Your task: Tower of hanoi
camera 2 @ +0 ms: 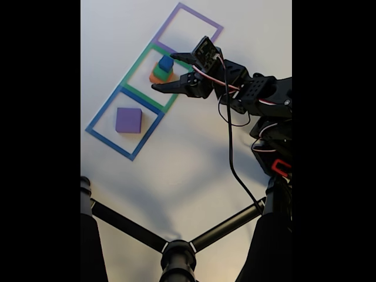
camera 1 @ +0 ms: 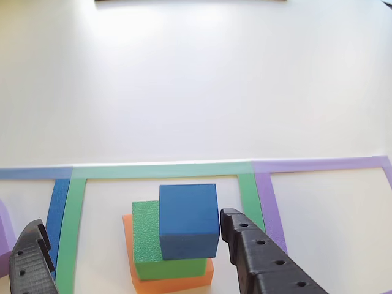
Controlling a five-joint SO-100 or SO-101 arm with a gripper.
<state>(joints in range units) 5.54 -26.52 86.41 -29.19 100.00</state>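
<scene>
A stack stands inside the green taped square: an orange block at the bottom, a green block on it, and a blue block on top, set off toward the right. My gripper is open, its black fingers either side of the stack, the right one up against the blue block. A purple block lies in the blue taped square.
A purple taped square sits beside the green one, bare inside. A black tripod stretches across the lower part of the fixed view. The arm and its cables come in from the right there.
</scene>
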